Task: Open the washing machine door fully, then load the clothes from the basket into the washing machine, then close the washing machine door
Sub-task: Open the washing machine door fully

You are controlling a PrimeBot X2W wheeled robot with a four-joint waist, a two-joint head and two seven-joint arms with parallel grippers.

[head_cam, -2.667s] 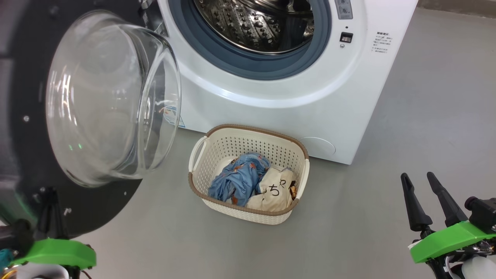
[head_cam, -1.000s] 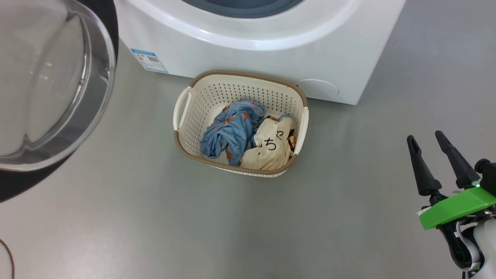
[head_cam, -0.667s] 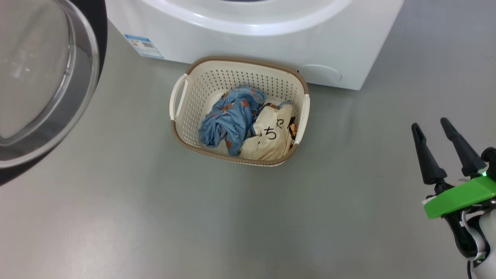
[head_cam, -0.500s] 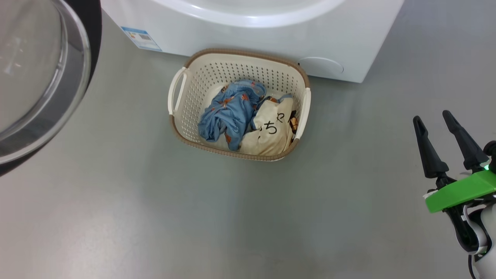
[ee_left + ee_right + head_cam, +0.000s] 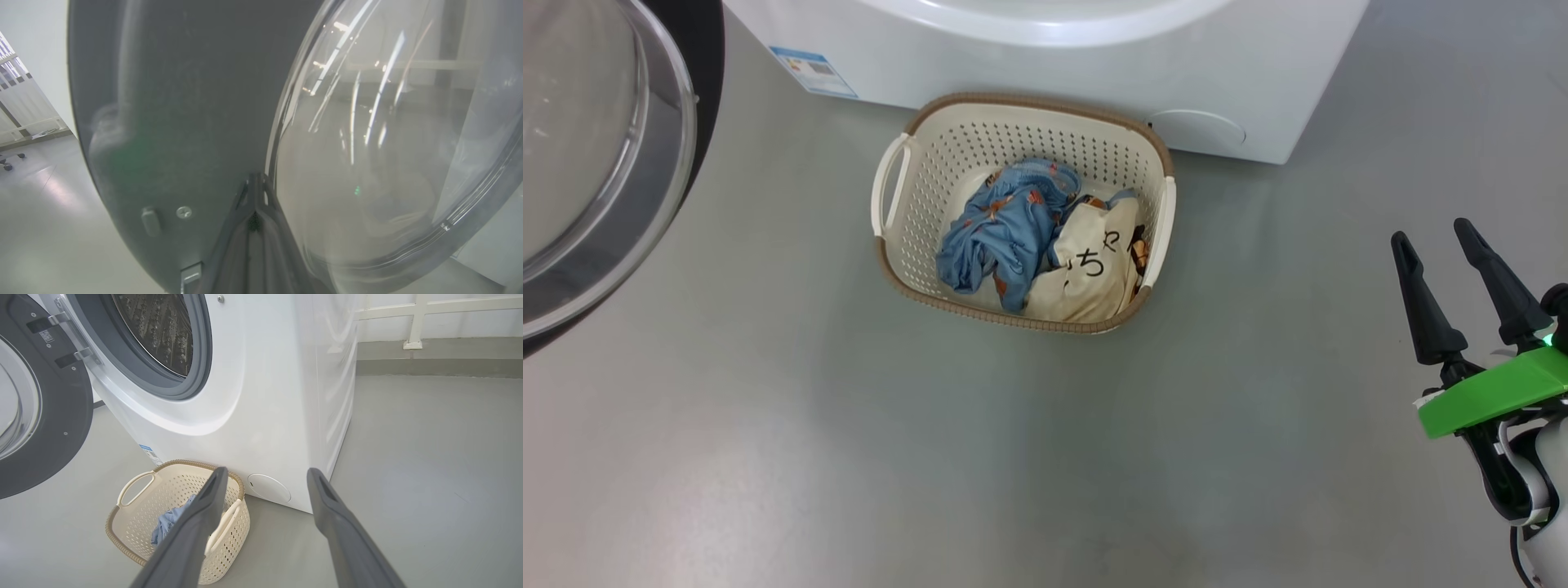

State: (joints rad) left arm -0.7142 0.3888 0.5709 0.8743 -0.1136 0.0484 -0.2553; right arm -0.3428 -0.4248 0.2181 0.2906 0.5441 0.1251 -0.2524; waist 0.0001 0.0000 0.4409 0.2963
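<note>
A white washing machine [image 5: 261, 396] stands on a grey floor [image 5: 1013, 457], its round door [image 5: 61, 416] open wide at its left. The basket [image 5: 1029, 143] sits just in front of the machine, holding the clothes [image 5: 1045, 245] — one blue, one cream. The right gripper [image 5: 1431, 230] hovers well to the basket's right, jaws apart. The left gripper [image 5: 254, 183] has its jaws together, close against the door's black rim.

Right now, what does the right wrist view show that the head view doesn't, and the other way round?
Right wrist view: the steel drum inside its grey seal, the door hinges, and a white railing by the far wall. Head view: the cream garment with black characters, and the green mount behind the right hand. Both: the basket in front of the washing machine, the light blue garment in it, the swung-open door, and that hand, open.
</note>
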